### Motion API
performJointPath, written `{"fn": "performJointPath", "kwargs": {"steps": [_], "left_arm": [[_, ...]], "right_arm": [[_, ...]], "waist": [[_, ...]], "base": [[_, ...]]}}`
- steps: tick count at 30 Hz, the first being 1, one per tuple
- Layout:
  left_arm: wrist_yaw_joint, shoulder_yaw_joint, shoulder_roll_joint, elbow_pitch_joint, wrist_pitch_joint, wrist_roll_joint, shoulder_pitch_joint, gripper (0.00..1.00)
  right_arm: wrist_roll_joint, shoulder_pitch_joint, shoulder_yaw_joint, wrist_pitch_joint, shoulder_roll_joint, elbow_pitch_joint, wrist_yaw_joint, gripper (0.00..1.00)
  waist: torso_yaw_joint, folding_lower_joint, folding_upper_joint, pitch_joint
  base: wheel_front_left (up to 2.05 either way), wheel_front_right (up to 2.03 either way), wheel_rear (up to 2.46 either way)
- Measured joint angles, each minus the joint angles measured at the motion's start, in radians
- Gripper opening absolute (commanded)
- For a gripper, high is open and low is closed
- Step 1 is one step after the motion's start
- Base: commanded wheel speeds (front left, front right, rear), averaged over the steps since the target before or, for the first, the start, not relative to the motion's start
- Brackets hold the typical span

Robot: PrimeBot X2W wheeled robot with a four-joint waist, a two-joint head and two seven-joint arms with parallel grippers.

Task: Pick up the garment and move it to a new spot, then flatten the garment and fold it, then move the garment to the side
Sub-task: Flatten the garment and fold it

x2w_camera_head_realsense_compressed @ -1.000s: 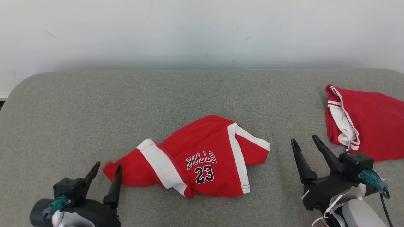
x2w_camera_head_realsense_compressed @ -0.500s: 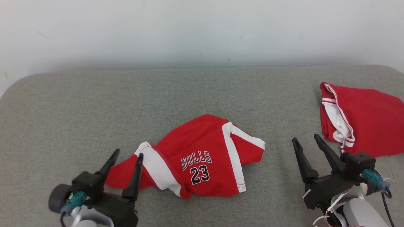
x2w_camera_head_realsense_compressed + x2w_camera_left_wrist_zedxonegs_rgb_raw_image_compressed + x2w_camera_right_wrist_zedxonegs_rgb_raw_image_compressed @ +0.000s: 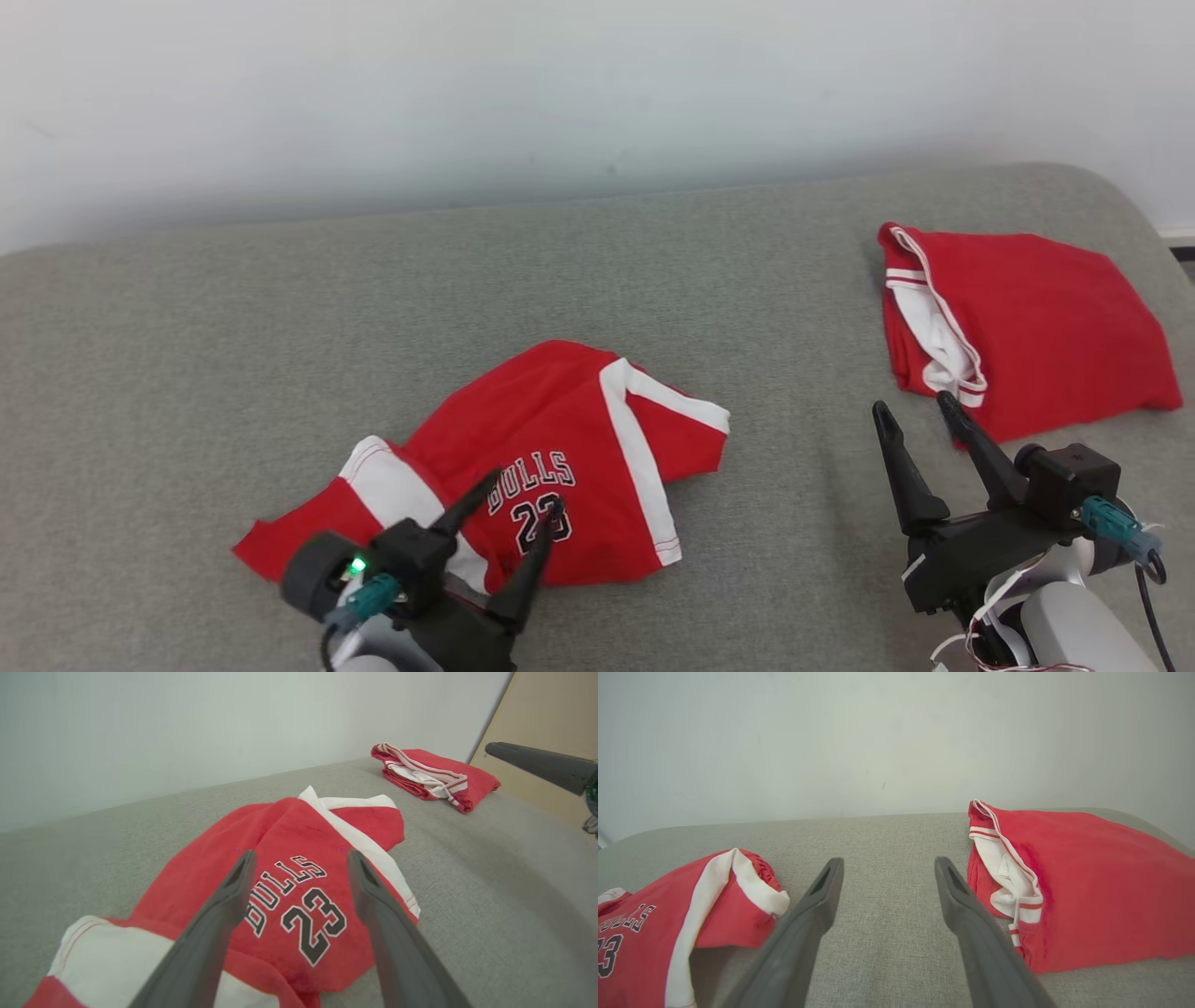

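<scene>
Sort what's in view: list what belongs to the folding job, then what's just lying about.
In the job: crumpled Bulls 23 garment; left gripper, open over it; right gripper, open, off to its right.
Lying about: folded red garment at far right; grey padded surface underneath.

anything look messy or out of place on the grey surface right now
Yes: the red and white BULLS 23 garment lies crumpled in the middle of the grey fabric surface, bunched, one white-striped edge flipped over. The folded red garment with white trim at the right looks tidy. No damage or spill shows.
</scene>
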Motion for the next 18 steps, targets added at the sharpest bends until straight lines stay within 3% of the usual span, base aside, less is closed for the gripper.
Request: {"fn": "performJointPath", "kwargs": {"steps": [6,18], "left_arm": [[-0.047,-0.074,-0.035,0.085,0.019,0.030,-0.033,1.00],[-0.086,-0.168,-0.085,0.275,0.027,0.073,-0.089,1.00]], "right_arm": [[0.001,-0.003,-0.002,-0.005,-0.002,0.002,0.000,1.00],[0.002,-0.008,-0.003,-0.011,-0.001,0.007,0.000,1.00]], "waist": [[-0.047,0.0000,0.0000,0.009],[-0.074,0.0001,0.0000,0.023]], "base": [[0.00,0.00,0.00],[0.00,0.00,0.00]]}}
